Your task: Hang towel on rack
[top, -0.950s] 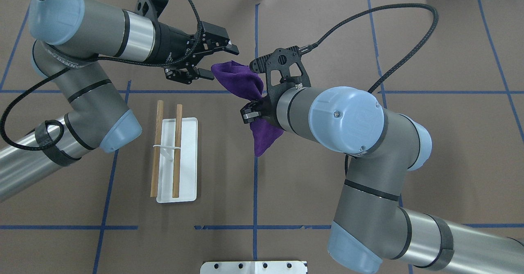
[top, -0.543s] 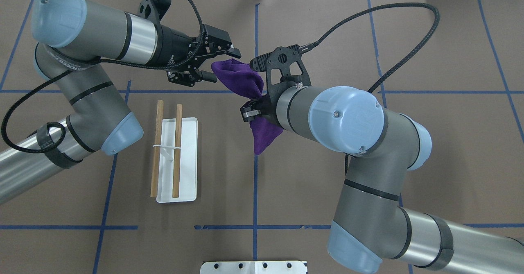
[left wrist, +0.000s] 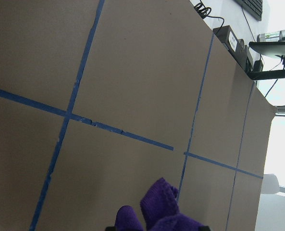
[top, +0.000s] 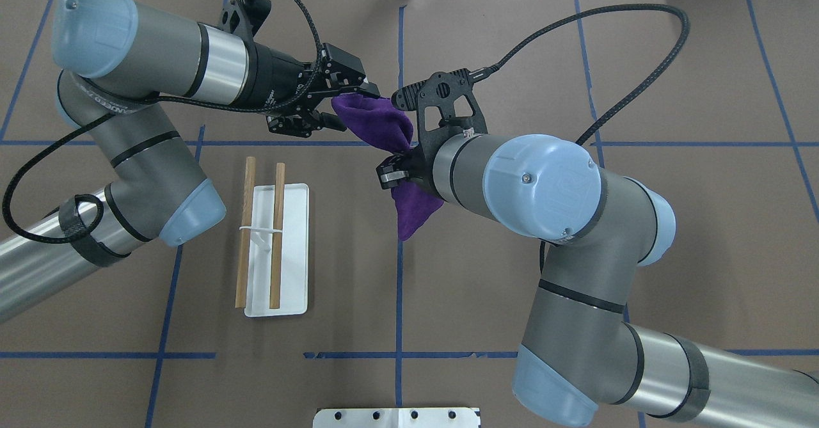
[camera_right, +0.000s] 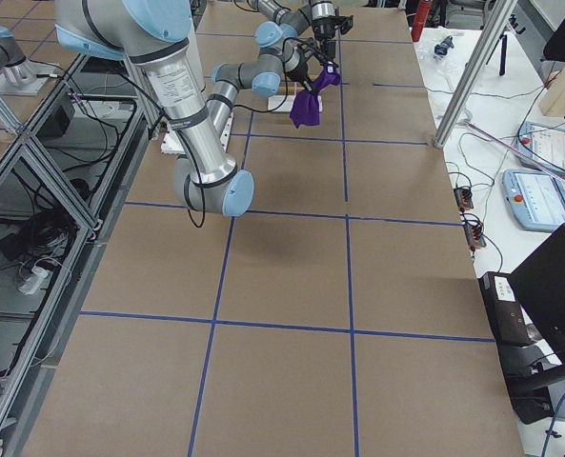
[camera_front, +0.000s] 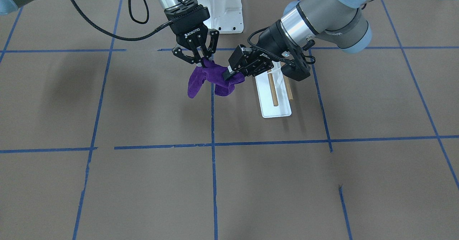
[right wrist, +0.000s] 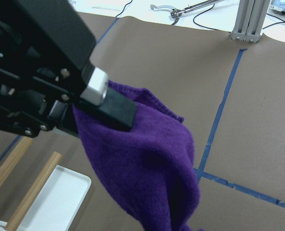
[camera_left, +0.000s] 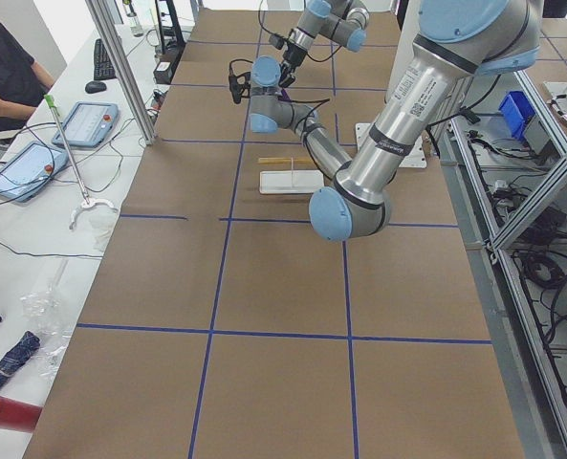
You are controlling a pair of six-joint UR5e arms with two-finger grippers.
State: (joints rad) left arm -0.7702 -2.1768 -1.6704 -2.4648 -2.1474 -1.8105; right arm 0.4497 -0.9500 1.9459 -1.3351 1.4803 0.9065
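Observation:
The purple towel (top: pixel 377 124) hangs in the air near the table's middle, bunched in my right gripper (top: pixel 391 175), which is shut on it; it also shows in the front view (camera_front: pixel 208 78). My left gripper (top: pixel 353 103) is closing, with its jaws set around the towel's far upper end. One of its fingers (right wrist: pixel 108 103) lies against the cloth. The rack (top: pixel 294 249) stands on the table to the left of the towel, a white tray base with two wooden dowels (top: pixel 277 235). The rack also shows in the front view (camera_front: pixel 276 111), behind the left wrist.
The white bolted robot pedestal (camera_front: pixel 222 10) sits at the robot's edge of the table. Blue tape lines (top: pixel 399 300) cross the brown surface. Black cables (top: pixel 627 15) loop over both arms. An operator (camera_left: pixel 6 67) sits beyond the table's far side.
My left gripper has moved slightly right, toward the towel, and its jaws are now closing on the towel's far end. The right arm and the towel have hardly moved.

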